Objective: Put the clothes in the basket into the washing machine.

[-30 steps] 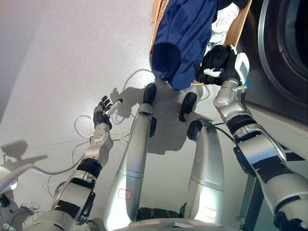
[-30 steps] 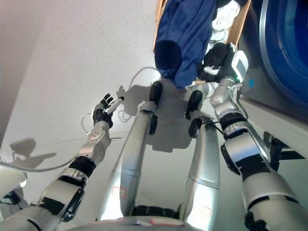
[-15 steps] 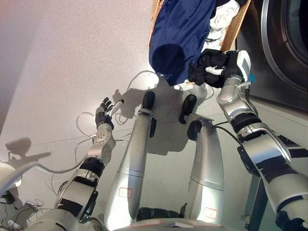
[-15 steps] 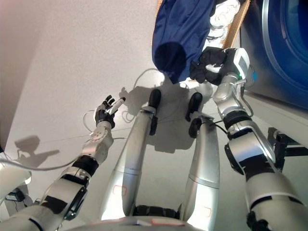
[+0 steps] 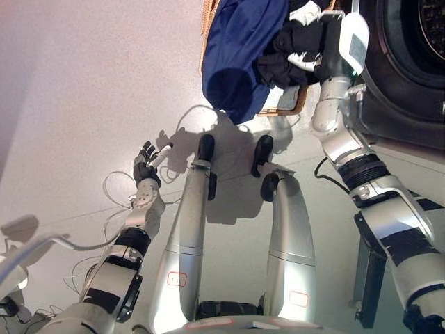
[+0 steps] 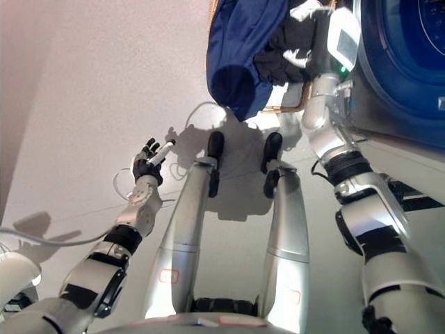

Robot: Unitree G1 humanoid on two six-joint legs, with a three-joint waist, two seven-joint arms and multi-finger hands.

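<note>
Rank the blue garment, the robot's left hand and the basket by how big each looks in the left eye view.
1. blue garment, largest by far.
2. basket, though only strips of its rim and base show past the clothes, so its true extent is unsure.
3. left hand, smallest, open over the floor.

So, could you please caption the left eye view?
Right hand lifts a black garment over the basket; left hand idle.

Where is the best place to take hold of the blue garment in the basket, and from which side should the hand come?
Probably the hanging fold of the blue garment, which drapes over the basket rim toward the robot. Coming from the right hand side seems easiest; that hand is already near the cloth, while the left hand is far off.
</note>
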